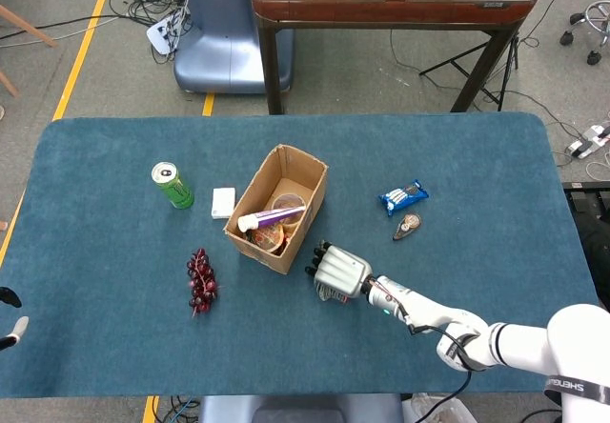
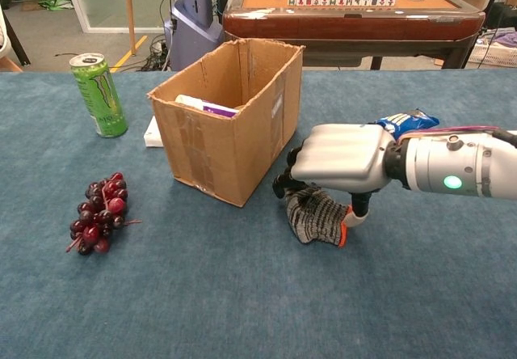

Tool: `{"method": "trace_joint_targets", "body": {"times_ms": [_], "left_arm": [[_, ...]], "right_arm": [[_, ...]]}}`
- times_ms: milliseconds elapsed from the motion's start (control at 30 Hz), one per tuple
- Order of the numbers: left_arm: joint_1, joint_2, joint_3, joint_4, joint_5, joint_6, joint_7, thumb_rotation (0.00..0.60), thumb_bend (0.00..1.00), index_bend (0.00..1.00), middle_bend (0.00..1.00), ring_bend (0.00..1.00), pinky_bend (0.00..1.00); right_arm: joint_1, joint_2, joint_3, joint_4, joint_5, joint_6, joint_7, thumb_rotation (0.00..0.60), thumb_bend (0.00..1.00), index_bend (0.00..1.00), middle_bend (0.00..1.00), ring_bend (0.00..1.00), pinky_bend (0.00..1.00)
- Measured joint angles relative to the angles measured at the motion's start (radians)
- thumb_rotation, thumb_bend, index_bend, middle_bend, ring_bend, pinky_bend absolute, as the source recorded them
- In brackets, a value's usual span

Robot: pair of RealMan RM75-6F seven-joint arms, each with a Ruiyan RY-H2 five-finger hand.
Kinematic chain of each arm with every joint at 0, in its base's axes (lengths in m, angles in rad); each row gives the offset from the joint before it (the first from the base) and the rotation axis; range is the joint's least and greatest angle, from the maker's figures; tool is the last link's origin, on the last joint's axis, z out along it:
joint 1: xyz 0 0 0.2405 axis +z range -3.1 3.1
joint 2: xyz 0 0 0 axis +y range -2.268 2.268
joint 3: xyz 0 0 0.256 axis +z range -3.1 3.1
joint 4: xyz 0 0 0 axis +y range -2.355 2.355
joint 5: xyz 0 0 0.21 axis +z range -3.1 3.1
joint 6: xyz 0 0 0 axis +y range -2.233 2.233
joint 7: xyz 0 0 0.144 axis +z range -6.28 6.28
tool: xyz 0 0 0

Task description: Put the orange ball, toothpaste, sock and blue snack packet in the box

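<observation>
Blue felt table [image 1: 114, 347], cardboard box [image 1: 278, 207] at frame centre holding toothpaste [image 1: 270, 217]. Grey knit sock [image 2: 316, 215] lies just right of the box, lower centre. Right hand [image 2: 338, 163] over it, fingers curled onto the fabric; whether they have it gripped cannot be told. Probably soft, light, floppy: bunch mid-body. Blue snack packet [image 1: 403, 196] centre right.

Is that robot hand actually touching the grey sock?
Touching. The chest view shows the right hand low over the sock, its dark fingers curled down onto the fabric with no gap.
</observation>
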Motion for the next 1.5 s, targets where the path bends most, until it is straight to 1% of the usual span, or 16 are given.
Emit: {"method": "trace_joint_targets", "body": {"times_ms": [400, 500, 633, 767, 867, 967, 1067, 1267, 1367, 1500], "left_arm": [[-0.001, 0.0, 0.001, 0.0, 0.0, 0.0, -0.001, 0.6, 0.26, 0.51, 0.46, 0.41, 0.61], [-0.001, 0.0, 0.001, 0.0, 0.0, 0.0, -0.002, 0.6, 0.26, 0.51, 0.46, 0.41, 0.61], [-0.001, 0.0, 0.001, 0.0, -0.001, 0.0, -0.002, 0.6, 0.26, 0.51, 0.46, 0.42, 0.61], [-0.001, -0.001, 0.0, 0.0, -0.002, 0.001, -0.004, 0.6, 0.26, 0.51, 0.46, 0.42, 0.61], [-0.001, -0.001, -0.001, 0.001, -0.002, 0.002, -0.008, 0.6, 0.26, 0.51, 0.46, 0.42, 0.61], [-0.001, -0.001, -0.001, 0.001, -0.003, 0.001, -0.01, 0.6, 0.26, 0.51, 0.46, 0.41, 0.61], [-0.001, -0.001, -0.001, 0.002, -0.003, 0.0, -0.009, 0.6, 0.26, 0.51, 0.46, 0.41, 0.61], [-0.004, -0.005, 0.0, 0.004, -0.005, -0.004, -0.003, 0.6, 0.26, 0.51, 0.46, 0.42, 0.61], [-0.006, -0.007, 0.001, 0.005, -0.003, -0.006, 0.003, 0.6, 0.26, 0.51, 0.46, 0.42, 0.61], [-0.007, -0.009, 0.003, 0.003, 0.002, -0.006, 0.006, 0.6, 0.26, 0.51, 0.46, 0.41, 0.61]], "right_arm": [[0.0, 0.003, 0.004, -0.011, 0.051, -0.015, -0.028, 0.6, 0.0, 0.41, 0.5, 0.37, 0.5], [-0.003, 0.004, 0.004, -0.014, 0.055, -0.008, -0.029, 0.6, 0.05, 0.45, 0.54, 0.41, 0.53], [-0.005, 0.002, 0.003, -0.013, 0.061, -0.002, -0.03, 0.6, 0.12, 0.53, 0.62, 0.49, 0.59], [-0.008, -0.001, 0.003, -0.013, 0.065, 0.007, -0.029, 0.6, 0.21, 0.6, 0.69, 0.57, 0.65], [-0.014, -0.001, 0.003, -0.015, 0.062, 0.024, -0.025, 0.6, 0.26, 0.64, 0.73, 0.61, 0.7], [-0.021, 0.006, 0.004, -0.025, 0.055, 0.048, -0.016, 0.6, 0.29, 0.67, 0.75, 0.64, 0.72], [-0.03, 0.026, 0.005, -0.051, 0.044, 0.079, -0.007, 0.6, 0.3, 0.67, 0.76, 0.64, 0.72], [-0.054, 0.103, 0.017, -0.154, 0.015, 0.163, 0.011, 0.6, 0.3, 0.67, 0.76, 0.64, 0.72], [-0.068, 0.15, 0.034, -0.216, -0.001, 0.222, 0.016, 0.6, 0.3, 0.67, 0.76, 0.64, 0.72], [-0.084, 0.205, 0.082, -0.293, -0.006, 0.292, 0.017, 0.6, 0.3, 0.67, 0.76, 0.64, 0.72]]}}
